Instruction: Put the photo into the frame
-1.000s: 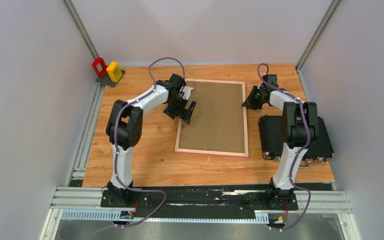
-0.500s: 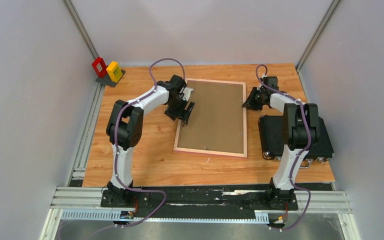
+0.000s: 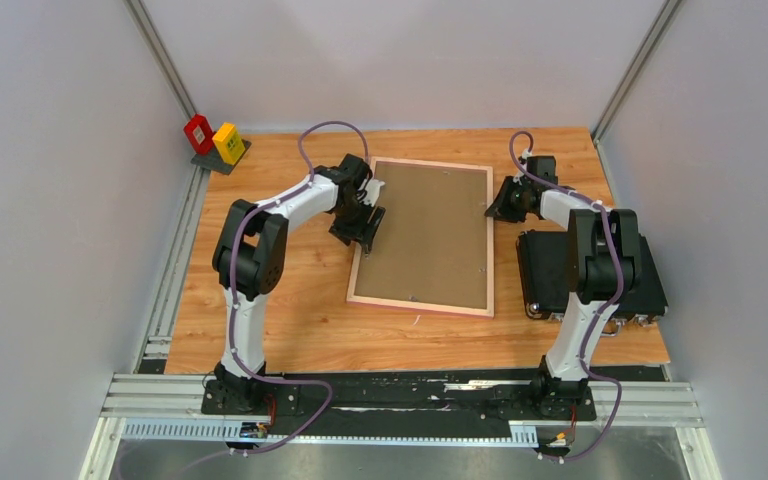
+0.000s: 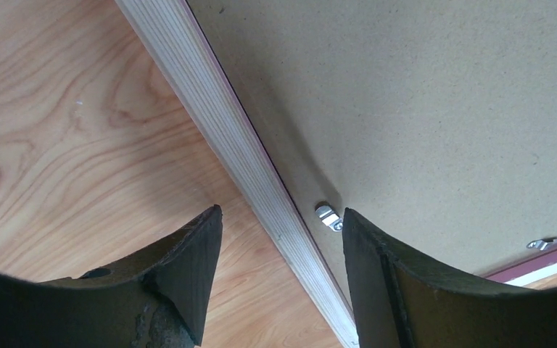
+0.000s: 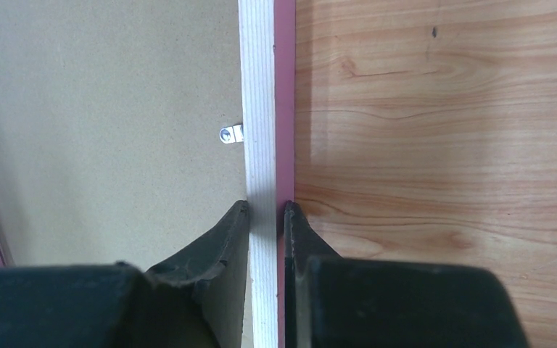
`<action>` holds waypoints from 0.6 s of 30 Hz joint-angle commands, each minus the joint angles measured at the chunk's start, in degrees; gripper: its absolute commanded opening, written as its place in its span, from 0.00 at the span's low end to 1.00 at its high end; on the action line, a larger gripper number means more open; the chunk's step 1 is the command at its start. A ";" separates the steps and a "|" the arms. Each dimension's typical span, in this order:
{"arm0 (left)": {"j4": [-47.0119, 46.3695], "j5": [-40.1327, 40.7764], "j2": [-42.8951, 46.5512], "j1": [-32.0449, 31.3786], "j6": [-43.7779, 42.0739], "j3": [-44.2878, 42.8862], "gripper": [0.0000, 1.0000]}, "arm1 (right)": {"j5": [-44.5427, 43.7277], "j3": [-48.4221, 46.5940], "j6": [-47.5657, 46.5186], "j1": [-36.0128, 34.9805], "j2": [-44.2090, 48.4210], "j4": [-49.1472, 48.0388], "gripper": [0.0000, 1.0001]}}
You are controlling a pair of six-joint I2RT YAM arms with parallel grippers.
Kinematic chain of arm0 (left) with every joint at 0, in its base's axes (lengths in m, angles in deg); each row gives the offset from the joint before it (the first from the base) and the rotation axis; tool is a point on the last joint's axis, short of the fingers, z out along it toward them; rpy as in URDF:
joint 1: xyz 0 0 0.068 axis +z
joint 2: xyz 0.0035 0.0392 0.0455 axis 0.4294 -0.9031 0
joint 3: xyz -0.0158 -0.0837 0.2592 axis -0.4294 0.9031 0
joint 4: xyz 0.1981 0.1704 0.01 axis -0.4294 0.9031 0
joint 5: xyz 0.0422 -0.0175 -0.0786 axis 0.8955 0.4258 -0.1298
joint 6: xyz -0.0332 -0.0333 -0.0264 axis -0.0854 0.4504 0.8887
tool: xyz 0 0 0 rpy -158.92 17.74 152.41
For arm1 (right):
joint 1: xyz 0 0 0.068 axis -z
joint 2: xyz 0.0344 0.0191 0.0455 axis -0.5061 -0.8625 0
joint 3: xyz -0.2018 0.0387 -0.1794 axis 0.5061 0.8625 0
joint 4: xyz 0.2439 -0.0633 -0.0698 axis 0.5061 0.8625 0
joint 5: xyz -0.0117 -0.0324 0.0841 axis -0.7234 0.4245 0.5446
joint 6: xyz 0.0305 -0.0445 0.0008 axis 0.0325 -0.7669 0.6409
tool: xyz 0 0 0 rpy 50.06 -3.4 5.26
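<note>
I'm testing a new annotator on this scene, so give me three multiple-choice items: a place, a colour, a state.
1. Relative to the frame, the black case lies: A to its left; B to its right; C on top.
2. The box beside the red box is: A blue; B green; C yellow.
3. The right gripper is: A shut on the frame's edge; B open in the air; C shut on the red box.
Answers: 1 B, the case sits off the frame's right side. 2 C, the yellow box adjoins it. 3 A, both fingers press the rim.
</note>
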 commanded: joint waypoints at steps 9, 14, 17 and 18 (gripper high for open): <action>-1.68 -0.07 -1.75 -0.70 1.15 0.26 0.64 | -1.04 0.67 -1.23 0.13 1.43 0.31 0.00; -1.82 -0.29 -2.25 -0.75 1.74 -0.07 0.63 | -0.71 0.72 -1.15 0.12 1.39 0.35 0.00; -1.89 -0.26 -2.86 -0.74 2.28 -0.56 0.63 | -0.51 0.71 -1.15 0.08 1.34 0.30 0.00; -1.75 -0.27 -3.04 -0.70 2.44 -0.74 0.62 | -0.51 0.75 -1.09 0.13 1.37 0.30 0.00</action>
